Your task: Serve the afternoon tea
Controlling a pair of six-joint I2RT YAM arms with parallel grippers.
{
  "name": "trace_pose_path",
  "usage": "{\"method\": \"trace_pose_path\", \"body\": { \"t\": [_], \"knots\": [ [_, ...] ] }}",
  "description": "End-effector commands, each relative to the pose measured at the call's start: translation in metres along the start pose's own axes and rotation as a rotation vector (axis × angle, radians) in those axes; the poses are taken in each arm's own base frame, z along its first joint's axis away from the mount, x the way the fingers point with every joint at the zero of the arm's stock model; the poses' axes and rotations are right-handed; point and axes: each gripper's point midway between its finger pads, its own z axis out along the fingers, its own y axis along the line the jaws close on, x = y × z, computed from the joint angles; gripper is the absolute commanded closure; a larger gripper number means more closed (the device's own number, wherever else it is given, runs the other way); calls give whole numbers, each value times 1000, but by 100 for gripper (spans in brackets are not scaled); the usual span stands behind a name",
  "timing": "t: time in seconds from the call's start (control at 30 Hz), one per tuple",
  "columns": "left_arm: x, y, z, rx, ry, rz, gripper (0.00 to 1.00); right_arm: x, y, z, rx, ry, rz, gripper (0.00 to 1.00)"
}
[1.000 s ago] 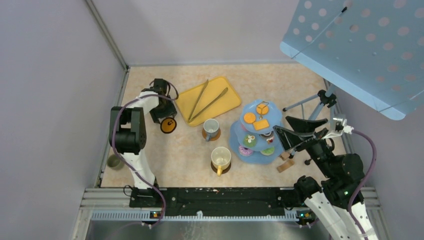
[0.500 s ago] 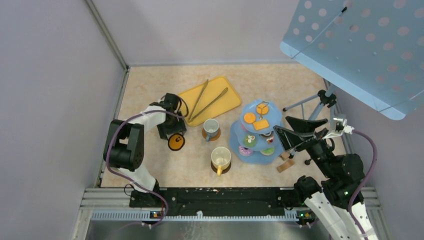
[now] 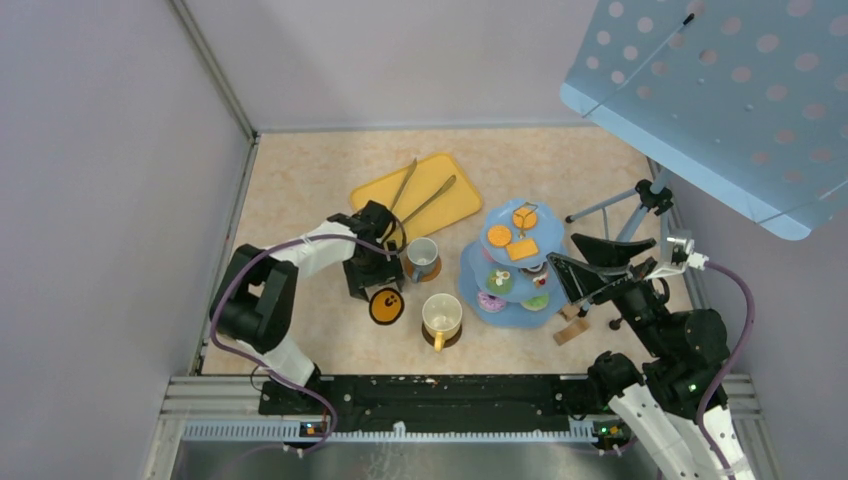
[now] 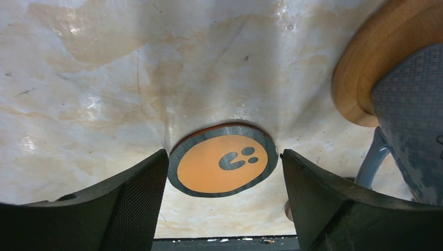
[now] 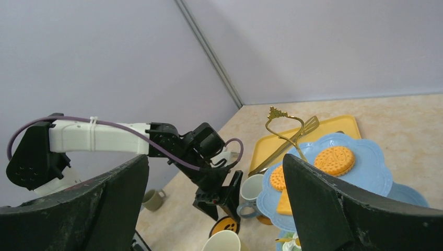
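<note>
Left end effector [image 4: 224, 154] gripped the orange coaster [image 4: 222, 166] by its rim at lower centre of the top view, just left of the yellow mug [image 3: 441, 314]. Right end effector [image 5: 215, 157] gaped wide, empty, lower right.

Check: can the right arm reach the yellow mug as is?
Probably yes: right gripper is open, and the yellow mug sits left of the tier stand, so a path along the stand's near side looks free.
</note>
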Motion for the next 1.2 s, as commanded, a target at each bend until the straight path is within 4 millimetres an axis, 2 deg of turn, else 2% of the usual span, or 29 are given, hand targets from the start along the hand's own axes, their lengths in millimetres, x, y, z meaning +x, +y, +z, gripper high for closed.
{"method": "trace_pose_path", "body": {
  "t": [0.0,0.07,0.2,0.23,0.3,0.4,0.53,0.63,0.7,0.83,1.03,1.17],
  "knots": [
    [-17,-12,-31,40,-67,-2,13,-10,8,-1,-29,-32,-10,3],
    [-36,3,-56,-32,-161,-5,7,-11,8,-1,-24,-32,-16,3],
    [-69,30,-127,-106,-417,-65,1,-9,6,0,-21,-30,-22,3],
    [-75,44,-146,-153,-497,-112,1,-8,5,1,-23,-27,-20,3],
    [-70,91,-177,-315,-628,-274,1,-5,6,2,-33,-23,-14,3],
    [-65,141,-199,-422,-712,-417,1,0,5,5,-39,-9,-1,3],
    [-71,194,-192,-418,-663,-520,2,2,4,6,-41,3,2,3],
    [-77,231,-197,-443,-683,-638,5,1,5,6,-43,1,0,3],
    [-81,245,-198,-458,-697,-692,5,1,6,6,-43,2,3,3],
    [-77,265,-183,-440,-618,-899,1,3,7,8,-50,16,12,3],
    [-76,291,-159,-396,-541,-1199,1,2,11,10,-62,29,9,3],
    [-73,302,-139,-320,-444,-1342,1,2,12,12,-63,48,-2,3]
  ]
}}
